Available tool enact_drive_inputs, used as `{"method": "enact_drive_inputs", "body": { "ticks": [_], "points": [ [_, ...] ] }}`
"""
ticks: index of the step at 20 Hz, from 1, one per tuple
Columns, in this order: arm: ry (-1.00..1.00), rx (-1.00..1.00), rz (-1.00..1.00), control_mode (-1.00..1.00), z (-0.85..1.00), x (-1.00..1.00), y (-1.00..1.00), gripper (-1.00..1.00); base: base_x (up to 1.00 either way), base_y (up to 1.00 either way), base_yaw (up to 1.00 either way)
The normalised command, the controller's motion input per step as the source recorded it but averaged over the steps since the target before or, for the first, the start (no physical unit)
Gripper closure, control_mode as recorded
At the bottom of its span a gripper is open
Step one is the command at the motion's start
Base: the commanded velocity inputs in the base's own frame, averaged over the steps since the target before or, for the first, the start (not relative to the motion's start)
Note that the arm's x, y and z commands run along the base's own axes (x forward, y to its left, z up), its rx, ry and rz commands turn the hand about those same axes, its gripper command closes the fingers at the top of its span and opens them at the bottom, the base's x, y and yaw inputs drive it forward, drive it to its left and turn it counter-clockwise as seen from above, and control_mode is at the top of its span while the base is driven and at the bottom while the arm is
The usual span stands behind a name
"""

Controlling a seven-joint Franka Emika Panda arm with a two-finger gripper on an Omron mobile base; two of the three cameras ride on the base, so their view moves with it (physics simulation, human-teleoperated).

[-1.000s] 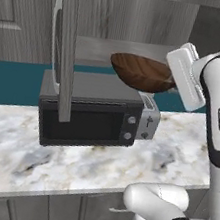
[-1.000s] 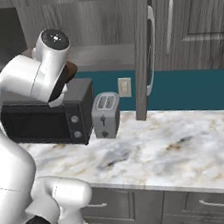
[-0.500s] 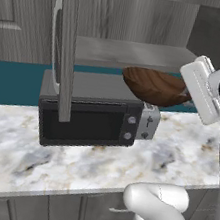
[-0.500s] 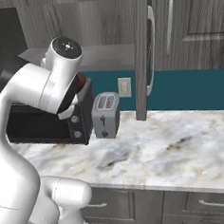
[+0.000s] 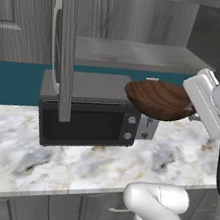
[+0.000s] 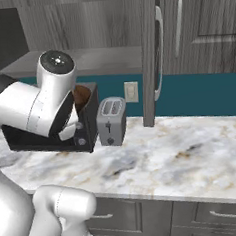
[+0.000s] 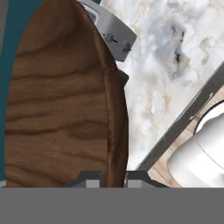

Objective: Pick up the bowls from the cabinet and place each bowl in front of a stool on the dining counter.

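Observation:
The dark-brown wooden bowl [image 5: 157, 98] hangs in the air just above the toaster [image 5: 147, 128], out in front of the open cabinet [image 5: 136, 55]. My gripper [image 5: 190, 110] is shut on its right rim. In the hand view the bowl [image 7: 61, 100] stands on edge, with its rim pinched between my gripper [image 7: 113, 179]'s two fingertips [image 7: 89, 180]. From the right base view a sliver of the bowl [image 6: 81, 96] shows behind my arm. The cabinet's grey shelf is bare where it shows. The dining counter and the stools are out of view.
A black microwave [image 5: 89, 111] and the silver toaster [image 6: 111, 120] stand on the marble worktop [image 5: 23, 153]. The open cabinet door [image 5: 65, 49], with its long pale handle, hangs above the microwave's left part. A wall outlet [image 6: 131, 91] sits on the teal backsplash.
My arm has carried the wooden bowl out of the cabinet, to the right and downward, from shelf height to just above the toaster. The grip has stayed shut.

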Motion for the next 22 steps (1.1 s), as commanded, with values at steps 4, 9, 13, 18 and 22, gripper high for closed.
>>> {"method": "enact_drive_inputs", "body": {
  "ticks": [4, 9, 13, 18, 22],
  "points": [
    [0.00, -0.03, 0.00, 1.00, -0.09, -0.15, 0.00, 1.00, -0.08, -0.01, 0.00],
    [0.00, 0.00, 0.00, 1.00, 0.00, 0.00, 0.00, 1.00, -0.87, -0.17, 0.14],
    [0.00, 0.00, 0.00, 1.00, 0.00, 0.00, 0.00, 1.00, -1.00, -0.38, 0.44],
    [0.00, 0.00, 0.00, 1.00, 0.00, 0.00, 0.00, 1.00, -0.91, -0.45, 0.81],
    [0.00, 0.00, 0.00, 1.00, 0.00, 0.00, 0.00, 1.00, -0.48, -0.10, 0.99]
  ]
}}
